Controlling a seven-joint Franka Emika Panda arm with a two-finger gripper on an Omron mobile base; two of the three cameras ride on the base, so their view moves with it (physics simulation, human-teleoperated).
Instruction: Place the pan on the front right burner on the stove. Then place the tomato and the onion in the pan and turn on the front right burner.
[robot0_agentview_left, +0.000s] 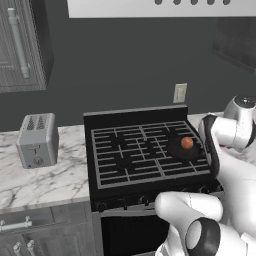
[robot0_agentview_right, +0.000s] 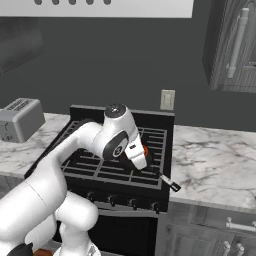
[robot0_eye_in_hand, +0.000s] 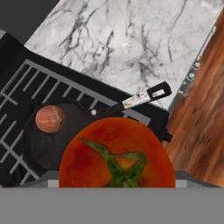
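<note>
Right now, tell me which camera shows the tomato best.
The hand view: the tomato looms close with its green stem facing the camera, above the pan holding the onion. In the right base view only a red sliver peeks past the arm.

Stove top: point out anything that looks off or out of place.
Nothing is spilled or damaged. The pan sits on the front right burner with the onion inside; its handle juts past the stove's front corner. The tomato hangs above.

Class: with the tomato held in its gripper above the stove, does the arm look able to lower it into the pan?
Probably yes: the tomato hangs just above the pan, where only the onion sits, leaving room beside it.
</note>
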